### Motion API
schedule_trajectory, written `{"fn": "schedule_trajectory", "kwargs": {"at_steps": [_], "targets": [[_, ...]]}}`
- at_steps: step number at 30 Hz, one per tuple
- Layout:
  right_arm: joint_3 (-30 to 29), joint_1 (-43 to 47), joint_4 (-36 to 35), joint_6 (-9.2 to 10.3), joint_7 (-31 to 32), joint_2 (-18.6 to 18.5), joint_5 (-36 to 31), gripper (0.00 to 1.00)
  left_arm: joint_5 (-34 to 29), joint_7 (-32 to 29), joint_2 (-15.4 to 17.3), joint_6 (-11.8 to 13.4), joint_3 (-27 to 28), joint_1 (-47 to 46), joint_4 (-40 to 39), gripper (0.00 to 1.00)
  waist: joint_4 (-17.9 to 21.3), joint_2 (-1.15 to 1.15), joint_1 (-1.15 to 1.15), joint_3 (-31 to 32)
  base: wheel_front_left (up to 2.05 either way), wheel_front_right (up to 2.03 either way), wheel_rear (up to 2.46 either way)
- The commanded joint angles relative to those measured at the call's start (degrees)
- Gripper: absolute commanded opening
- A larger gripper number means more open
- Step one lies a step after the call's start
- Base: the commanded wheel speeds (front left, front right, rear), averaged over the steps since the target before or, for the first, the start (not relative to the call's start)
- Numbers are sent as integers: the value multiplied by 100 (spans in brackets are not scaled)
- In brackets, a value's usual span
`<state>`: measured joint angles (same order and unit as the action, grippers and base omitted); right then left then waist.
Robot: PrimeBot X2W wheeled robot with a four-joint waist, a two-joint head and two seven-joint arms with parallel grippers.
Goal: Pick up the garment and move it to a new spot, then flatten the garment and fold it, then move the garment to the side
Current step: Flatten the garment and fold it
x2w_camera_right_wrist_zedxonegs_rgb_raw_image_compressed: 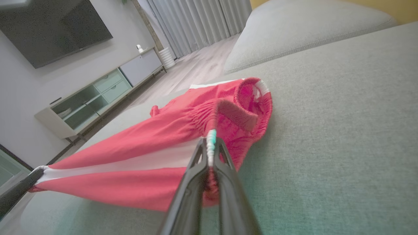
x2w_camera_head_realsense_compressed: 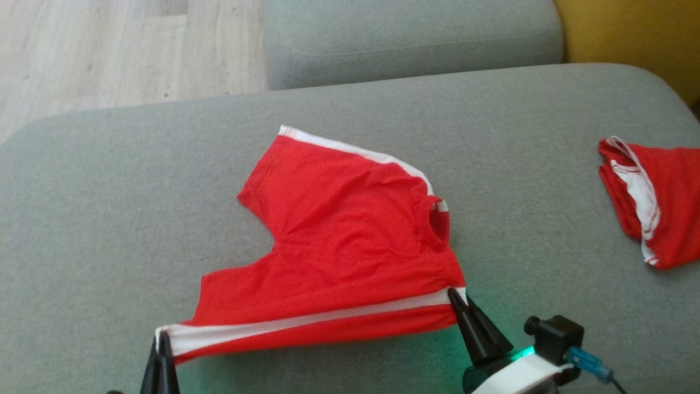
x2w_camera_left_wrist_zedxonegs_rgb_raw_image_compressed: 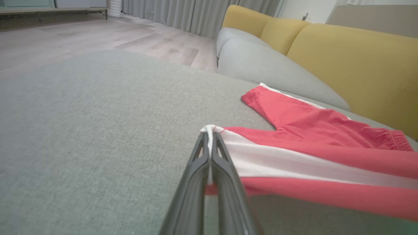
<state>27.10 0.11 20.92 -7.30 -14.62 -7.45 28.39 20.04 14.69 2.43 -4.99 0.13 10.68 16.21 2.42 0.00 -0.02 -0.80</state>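
- Now the shorts (x2w_camera_head_realsense_compressed: pixel 350 241) lie spread near the middle of the sofa seat (x2w_camera_head_realsense_compressed: pixel 98 219). The far leg is flat on the fabric and the near striped side is lifted off it.
- The left end effector (x2w_camera_head_realsense_compressed: pixel 162 340) is clamped on the hem corner of the near leg, right at the white stripe. The left wrist view shows the cloth pinched between its closed fingers.
- The right end effector (x2w_camera_head_realsense_compressed: pixel 455 295) is clamped on the waistband at the other end of the same stripe, which runs taut between the two grips.
- Judging by this hold, the step in hand looks like the fold: carry the near side over onto the far leg.
- To do it well, move both arms together at one height and pace, so the held edge stays straight and neither pinch slips.
- Use just enough tension. Too much would likely drag the far leg toward the near edge of the seat and ruck it.
- Aim the held edge for the far side's stripe, matching hem corner to hem corner and waistband to waistband.
- The waistband gapes open by the right grip and wrinkles cross the middle, so lower slowly to avoid trapping them in the fold.
- A second red garment (x2w_camera_head_realsense_compressed: pixel 656 208) lies at the seat's right edge, well apart from the shorts. Leave it undisturbed.
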Motion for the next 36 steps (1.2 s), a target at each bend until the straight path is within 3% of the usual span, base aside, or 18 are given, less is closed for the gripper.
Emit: {"fn": "schedule_trajectory", "kwargs": {"at_steps": [1,7,10,21,27,36], "targets": [[12,-157,-307,-19,-38,-71,66,0,-1,30,45,30,248,-269,-300,0,56,0,2,-13,0,0,0],[-63,-461,-486,-19,-38,77,431,0,-436,30,57,-155,134,-1321,-516,0,176,0,2,-413,0,0,0],[-40,-867,-442,-19,-38,214,663,0,-615,30,256,-221,-137,-2210,-196,0,279,0,2,-711,0,0,0],[-118,-2220,-109,-19,-38,453,1338,0,186,-543,1211,-248,-1703,-5238,1586,0,809,0,2,-1750,0,0,0],[53,-2490,-177,-19,-38,456,1723,0,465,-651,1575,-248,-2310,-6068,2286,0,1017,0,2,-2059,0,0,0],[245,-2774,-151,-19,-38,457,1924,0,545,-451,1823,-249,-2651,-6714,3103,0,1157,0,2,-2392,0,0,0]]}}
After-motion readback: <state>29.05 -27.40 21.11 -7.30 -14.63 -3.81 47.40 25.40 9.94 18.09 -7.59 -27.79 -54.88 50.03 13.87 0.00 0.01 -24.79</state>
